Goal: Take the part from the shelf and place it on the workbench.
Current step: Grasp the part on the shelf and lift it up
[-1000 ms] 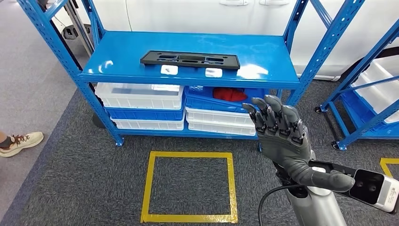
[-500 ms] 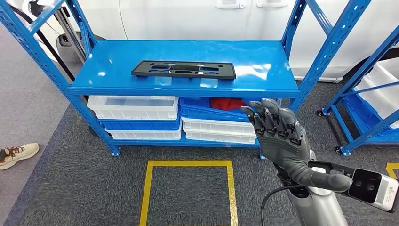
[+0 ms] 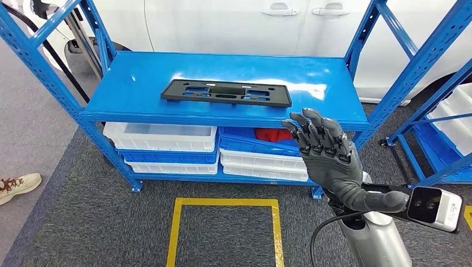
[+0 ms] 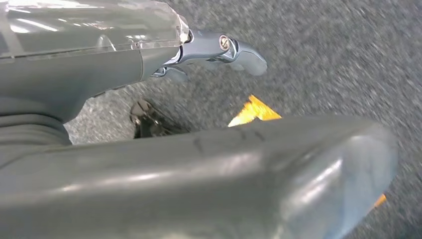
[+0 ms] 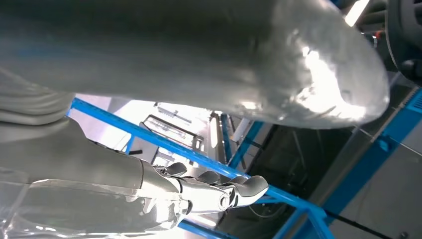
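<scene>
Nothing of the task can be counted as done. The part (image 3: 226,93), a long flat black plate with slots cut through it, is seen lying on the top board of the blue shelf (image 3: 139,105), near the board's middle and a little toward its front edge. It is not touched by anything.

The right hand (image 3: 328,158) is raised in front of the shelf, at about four o'clock from the part and well apart from it, just before the shelf's front edge at the right end. Its fingers (image 3: 311,130) are held straight and close together, pointing up and left toward eleven o'clock, with the thumb stuck out to the side toward three o'clock; nothing is held in it. The left hand (image 4: 214,50) is seen in the left wrist view hanging over grey carpet (image 3: 83,222) and a strip of yellow tape; its fingers look loosely extended with nothing between them, though much of the hand is hidden by the thumb.

Everything is judged to be left: the reach over the board, the grasp, the lift, the carry, and the setting down on the counter, which cannot be made out here.

The part's long axis is laid from nine o'clock to three o'clock, nearly along the shelf's front edge, with the right end tipped very slightly nearer. Its broad face is turned upward, so only thin edges are offered for a grasp.
</scene>
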### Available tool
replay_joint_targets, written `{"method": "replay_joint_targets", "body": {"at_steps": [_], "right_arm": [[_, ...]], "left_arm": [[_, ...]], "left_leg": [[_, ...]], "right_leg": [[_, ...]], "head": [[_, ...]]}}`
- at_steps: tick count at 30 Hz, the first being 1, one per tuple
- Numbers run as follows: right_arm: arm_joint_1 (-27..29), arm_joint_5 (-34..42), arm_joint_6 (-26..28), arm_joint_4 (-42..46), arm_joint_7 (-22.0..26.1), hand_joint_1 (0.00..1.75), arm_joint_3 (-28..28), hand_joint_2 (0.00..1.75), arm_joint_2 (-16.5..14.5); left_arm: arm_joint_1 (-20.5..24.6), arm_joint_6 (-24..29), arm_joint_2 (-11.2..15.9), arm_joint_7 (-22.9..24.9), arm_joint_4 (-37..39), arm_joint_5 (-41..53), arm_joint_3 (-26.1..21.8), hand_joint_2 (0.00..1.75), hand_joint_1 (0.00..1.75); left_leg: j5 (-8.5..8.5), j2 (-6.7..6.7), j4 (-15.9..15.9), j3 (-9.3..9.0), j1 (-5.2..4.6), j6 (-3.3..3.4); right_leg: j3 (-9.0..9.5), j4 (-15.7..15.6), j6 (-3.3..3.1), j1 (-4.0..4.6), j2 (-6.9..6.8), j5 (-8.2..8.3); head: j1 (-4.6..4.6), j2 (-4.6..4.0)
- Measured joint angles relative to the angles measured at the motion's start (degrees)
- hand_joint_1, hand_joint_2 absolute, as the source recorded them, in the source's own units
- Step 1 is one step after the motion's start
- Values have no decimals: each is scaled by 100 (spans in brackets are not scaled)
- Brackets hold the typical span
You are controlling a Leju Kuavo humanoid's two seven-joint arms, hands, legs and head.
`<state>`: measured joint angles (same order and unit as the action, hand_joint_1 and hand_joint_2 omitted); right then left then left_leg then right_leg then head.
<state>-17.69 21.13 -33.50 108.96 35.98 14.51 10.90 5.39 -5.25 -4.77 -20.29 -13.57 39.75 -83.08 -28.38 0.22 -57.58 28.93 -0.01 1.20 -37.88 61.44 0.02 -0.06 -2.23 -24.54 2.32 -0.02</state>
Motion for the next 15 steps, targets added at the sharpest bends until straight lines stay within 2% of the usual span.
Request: {"method": "replay_joint_targets", "body": {"at_steps": [1,2,4,5,6,7,9,10,11,12,13,14,15], "right_arm": [[-26,58,-22,-33,-25,0,4,0,8],[-49,103,-40,-61,-45,0,8,0,13],[-78,151,-50,-96,-58,0,15,0,18],[-90,159,-48,-109,-60,0,17,0,20],[-103,154,-39,-122,-62,0,18,0,21],[-111,140,-28,-134,-68,0,19,0,22],[-120,91,-12,-174,-90,0,18,0,23],[-117,73,-11,-201,-102,0,18,0,24],[-114,61,-12,-230,-110,0,18,0,25],[-113,58,-13,-259,-114,0,18,0,27],[-112,58,-14,-284,-114,0,18,0,28],[-114,58,-17,-308,-114,0,19,0,28],[-112,56,-19,-334,-115,0,19,0,29]], "left_arm": [[-3,0,-4,-1,3,-5,0,0,0],[-4,-1,-4,-2,4,-7,0,0,0],[3,-2,-1,-6,4,-11,0,0,0],[8,-3,1,-8,5,-14,0,0,0],[14,-5,2,-8,6,-17,1,0,0],[18,-4,4,-7,6,-19,1,0,0],[16,3,7,-4,6,-23,2,0,0],[8,10,8,-2,6,-24,2,0,0],[-1,16,9,0,6,-25,2,0,0],[-8,22,9,2,6,-25,2,0,0],[-13,27,9,3,6,-26,2,0,0],[-17,32,12,3,6,-28,2,0,0],[-18,37,15,4,6,-29,2,0,0]], "left_leg": [[-55,28,9,-37,-13,-34],[-87,57,-5,-66,-26,-69],[-102,102,-73,-89,-32,-127],[-96,95,-229,-48,-26,-152],[-120,77,-468,71,-15,-181],[-195,54,-801,266,1,-208],[-499,34,-1483,742,23,-261],[-632,34,-1664,925,29,-274],[-669,34,-1674,1028,31,-278],[-558,34,-1488,1038,32,-270],[-312,34,-1149,974,31,-250],[30,33,-743,887,24,-215],[281,33,-405,817,9,-176]], "right_leg": [[30,-181,-38,26,-56,132],[33,-254,-67,37,-61,159],[99,-283,-119,18,53,138],[156,-305,-149,0,94,116],[218,-318,-180,-10,125,89],[270,-332,-201,-14,148,54],[355,-335,-221,-14,206,-28],[408,-335,-219,-14,233,-76],[472,-335,-213,-14,255,-128],[550,-335,-204,-14,270,-184],[634,-335,-194,-12,279,-244],[704,-337,-180,-11,283,-301],[757,-340,-159,-6,288,-352]], "head": [[0,0],[1,0],[2,0],[2,0],[2,0],[2,0],[2,0],[2,0],[2,0],[2,0],[2,0],[1,0],[1,0]]}}
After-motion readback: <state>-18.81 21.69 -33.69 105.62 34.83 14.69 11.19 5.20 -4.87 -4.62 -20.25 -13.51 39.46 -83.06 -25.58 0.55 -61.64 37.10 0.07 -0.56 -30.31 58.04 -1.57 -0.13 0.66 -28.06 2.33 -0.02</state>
